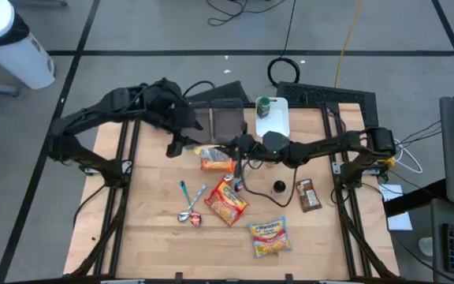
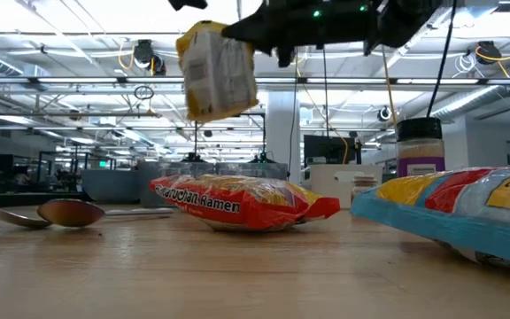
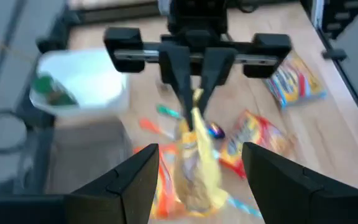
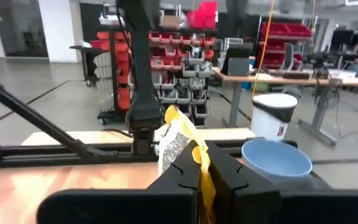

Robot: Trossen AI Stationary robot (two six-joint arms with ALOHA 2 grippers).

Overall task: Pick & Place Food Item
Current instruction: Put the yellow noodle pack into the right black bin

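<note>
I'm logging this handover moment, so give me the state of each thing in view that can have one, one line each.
Yellow food packet: held off the table, hanging from its top edge.
Right claw: shut on the yellow food packet.
Left claw: open, fingers either side of the packet, apart from it.
Red ramen pack: lying flat on the table.
Spoon: lying on the table.
Jar: upright, lid on.

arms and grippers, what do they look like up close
Both arms are dark, jointed and slim, with black cables along them. The right gripper has two narrow black fingers under a wide black crossbar with boxy ends. The left gripper has broad, flat dark fingers. A green light glows on the right arm's wrist.
</note>
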